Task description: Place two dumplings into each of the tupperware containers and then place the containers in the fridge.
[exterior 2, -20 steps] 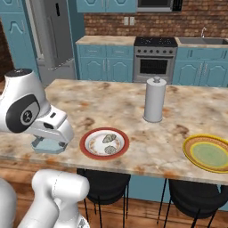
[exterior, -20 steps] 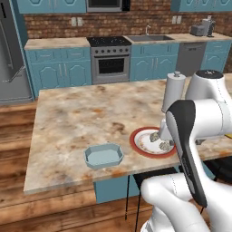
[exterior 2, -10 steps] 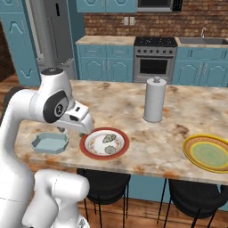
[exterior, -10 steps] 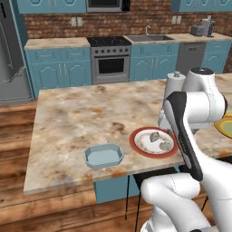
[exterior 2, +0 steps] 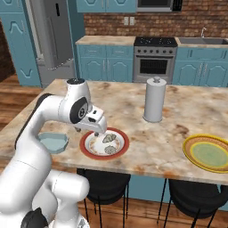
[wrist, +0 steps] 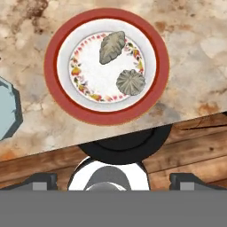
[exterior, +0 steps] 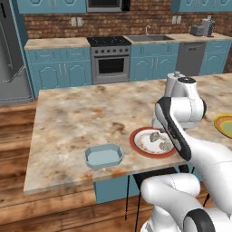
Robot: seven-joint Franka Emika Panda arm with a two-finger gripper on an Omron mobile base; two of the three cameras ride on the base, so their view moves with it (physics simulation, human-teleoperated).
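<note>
Reaching out from my own side of the counter, my claw now hangs wide open above two dumplings on the red-rimmed plate, marble counter, brick-walled kitchen

**Operator:** What colours do you read on the plate below the hand?

**Technician:** You have a round plate with a red rim, a white centre and a ring of small red, orange and green motifs. On it lie two beige-grey dumplings, their surfaces ridged.

**Operator:** And around it?

**Technician:** Your counter is mottled cream and brown marble. The tupperware container beside the plate is pale blue. Farther from the hand, a plate shows yellow with a green centre.
</note>
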